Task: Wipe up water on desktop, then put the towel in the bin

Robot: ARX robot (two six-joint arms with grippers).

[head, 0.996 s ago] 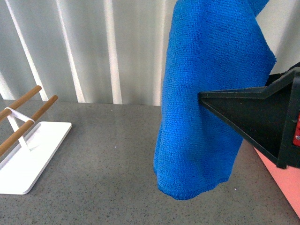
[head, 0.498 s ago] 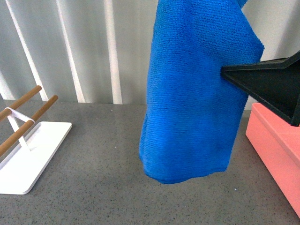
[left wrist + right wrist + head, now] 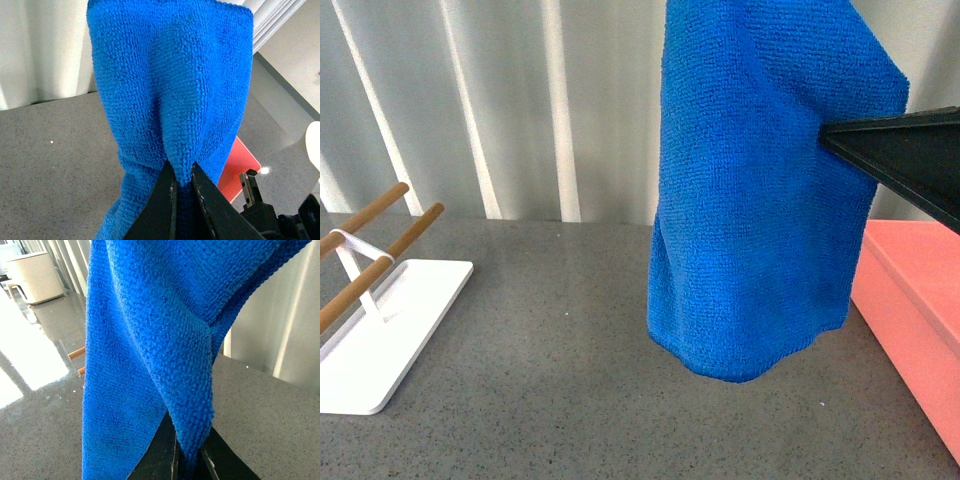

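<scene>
The blue towel hangs free above the grey desktop, its lower hem off the surface. My right gripper reaches in from the right and is shut on the towel's right edge. In the right wrist view its jaws pinch a fold of the towel. In the left wrist view my left gripper is shut on another fold of the towel. The pink bin stands on the desktop at the right, just beyond the towel. The left gripper is out of the front view.
A white tray with two wooden rods stands at the left of the desktop. White ribbed panels close off the back. A white container shows far off in the right wrist view.
The towel swung left, then back right, and its hem sits a little higher than a second ago. My right gripper rose and drew right, uncovering more of the bin.
</scene>
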